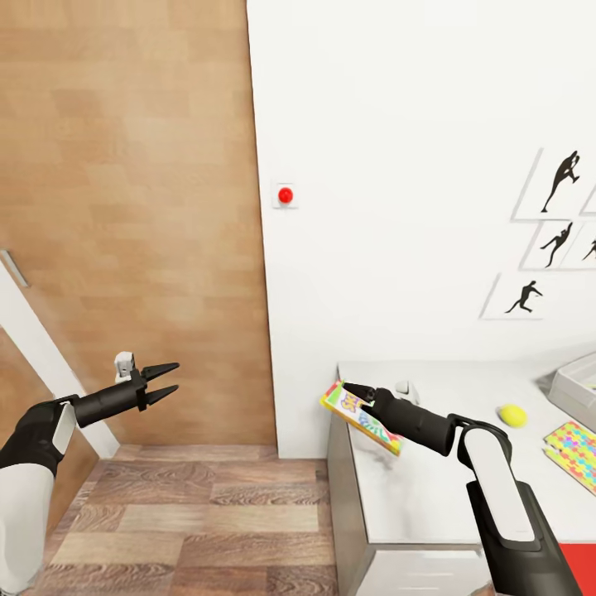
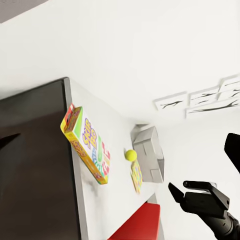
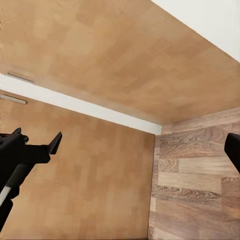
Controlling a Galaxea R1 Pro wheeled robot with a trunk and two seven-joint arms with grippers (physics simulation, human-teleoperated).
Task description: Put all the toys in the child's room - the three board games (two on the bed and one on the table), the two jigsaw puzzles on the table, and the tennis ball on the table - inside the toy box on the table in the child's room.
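My left claw (image 1: 168,382) hangs out over the wood-plank floor (image 1: 207,513), fingers spread and holding nothing, with plenty of free air around it and a wooden wall panel (image 1: 132,207) well behind. My right claw (image 1: 354,389) reaches over the far left corner of the white table (image 1: 422,488); its tips sit right at the board game (image 1: 361,416), but from the head camera I cannot tell whether they are clamped on the box or only touching it. That box is lying at the very edge of the tabletop, one end poking out past the table's side over the floor, and the left wrist camera shows it the same way, a bright printed box (image 2: 86,145) overhanging the rim. Further along the table, well apart from the box, sits the tennis ball (image 1: 512,415), out on bare white surface. Just past it on the right lie the jigsaw puzzles (image 1: 574,451), flat near the table's right side. Beyond them, the toy box (image 1: 577,387) rests against the far right; only its grey corner shows and I cannot see what is in it. Behind the table stands the white wall (image 1: 397,165), with a red button (image 1: 285,195) and dark figure pictures (image 1: 550,240) hung higher up.
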